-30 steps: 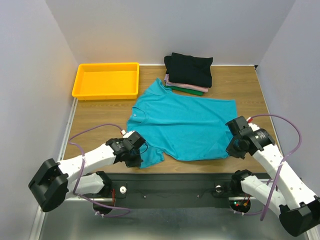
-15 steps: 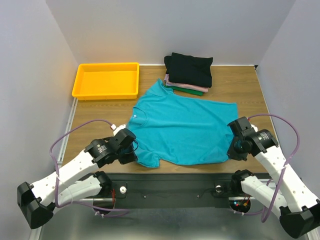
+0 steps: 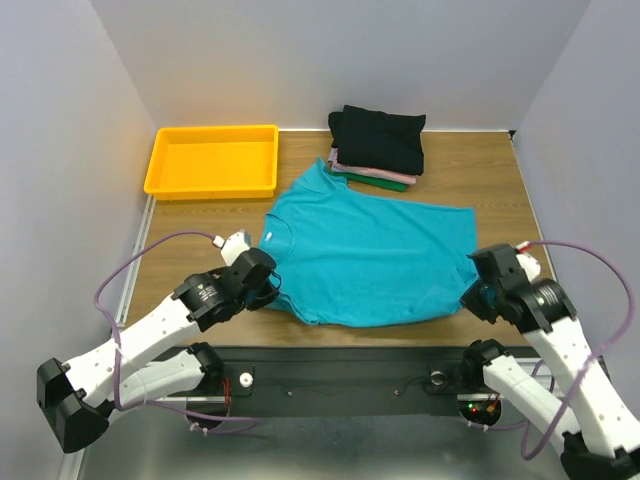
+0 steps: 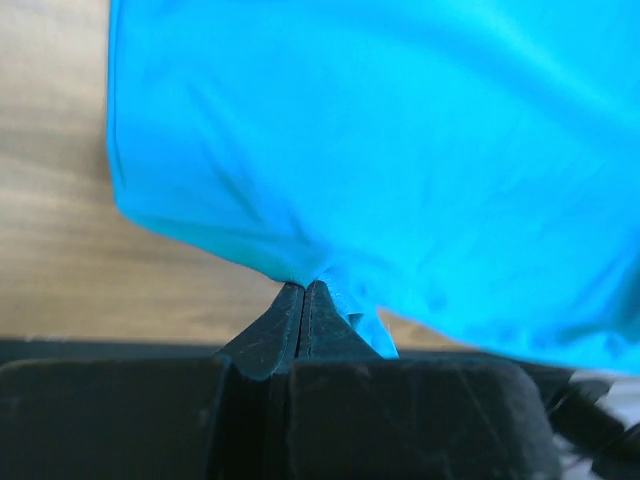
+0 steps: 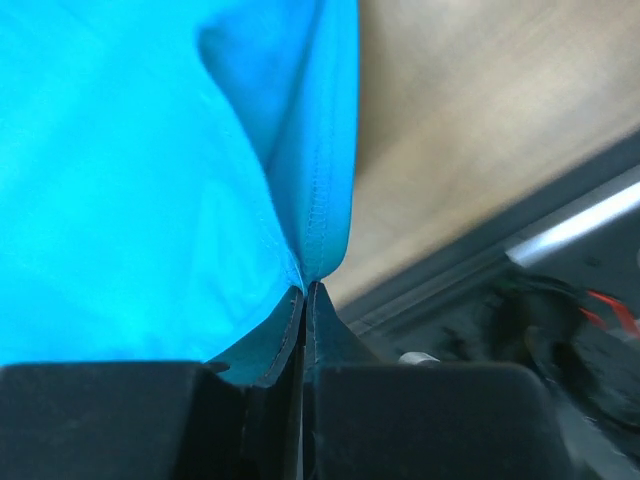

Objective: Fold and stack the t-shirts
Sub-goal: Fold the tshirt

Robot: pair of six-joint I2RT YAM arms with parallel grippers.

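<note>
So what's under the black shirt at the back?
Under the black shirt, a pink shirt and a green shirt show only as edges. Anything else in the pile is covered.

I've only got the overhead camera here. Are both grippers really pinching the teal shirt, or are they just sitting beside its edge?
Observer: The left wrist view shows the left gripper shut, with a bunch of the teal shirt pinched at its tips.
Operator: And on the right?
Observer: The right gripper is shut too, clamped on a stitched hem that folds down into its tips.
Operator: Is the cloth taut at the left pinch?
Observer: Creases fan out from that pinch across the cloth, so it looks pulled there. Bare table shows beside it, and the cloth is lifted there.
</note>
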